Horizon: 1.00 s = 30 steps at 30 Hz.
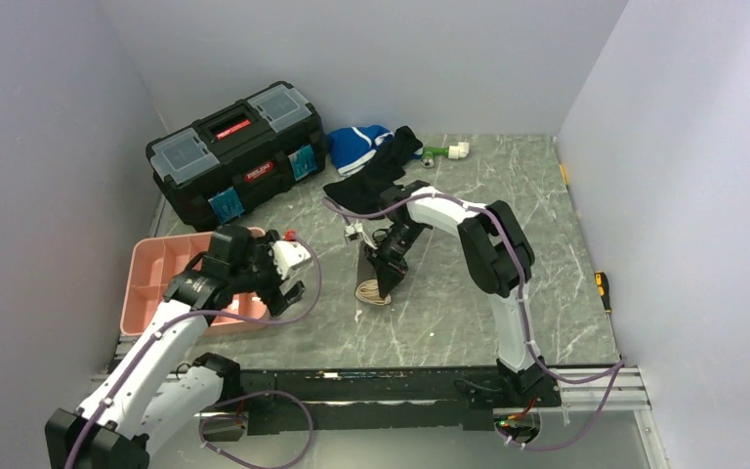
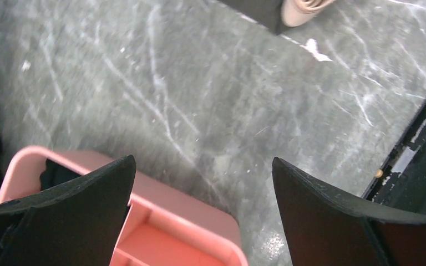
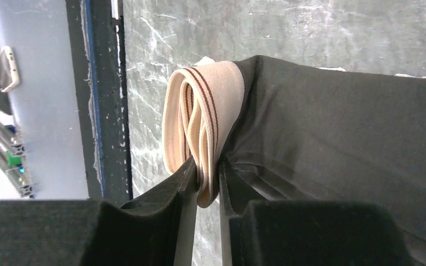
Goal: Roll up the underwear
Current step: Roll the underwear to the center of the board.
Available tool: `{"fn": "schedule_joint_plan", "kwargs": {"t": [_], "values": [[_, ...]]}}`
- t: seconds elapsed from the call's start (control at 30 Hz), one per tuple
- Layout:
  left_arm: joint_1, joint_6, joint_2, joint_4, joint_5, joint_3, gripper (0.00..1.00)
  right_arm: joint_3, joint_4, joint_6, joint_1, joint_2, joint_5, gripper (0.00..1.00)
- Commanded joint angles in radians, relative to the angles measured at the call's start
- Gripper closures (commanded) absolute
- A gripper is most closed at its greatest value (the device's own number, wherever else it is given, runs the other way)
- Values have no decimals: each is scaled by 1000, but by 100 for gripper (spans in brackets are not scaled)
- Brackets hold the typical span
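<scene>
Left fingers (image 2: pixel 77 210) above pink tray (image 2: pixel 191 217), dark item (image 2: pixel 58 173) inside.

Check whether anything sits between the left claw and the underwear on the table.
Nothing visible does. The left claw hangs open above a corner of the pink tray, and only bare table lies between it and the underwear. The right claw is pinching its waistband.

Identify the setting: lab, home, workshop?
Probably a robot lab test cell, not a home: plain walls box in a marble-pattern table, with staged props like a toolbox and pink tray.
</scene>
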Motion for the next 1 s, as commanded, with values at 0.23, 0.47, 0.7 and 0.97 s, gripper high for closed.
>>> {"fn": "schedule_joint_plan", "kwargs": {"t": [0.23, 0.47, 0.7, 0.97], "values": [[-358, 76, 261, 296, -21, 17, 1, 178, -248, -135, -25, 152, -148, 78], [-415, 64, 472, 397, 0, 78, 1, 178, -272, -148, -27, 177, -150, 78], [-471, 53, 579, 463, -14, 111, 1, 169, -296, -166, -28, 186, -143, 78], [-540, 29, 676, 495, -56, 152, 0, 170, -321, -191, -29, 203, -124, 78]]}}
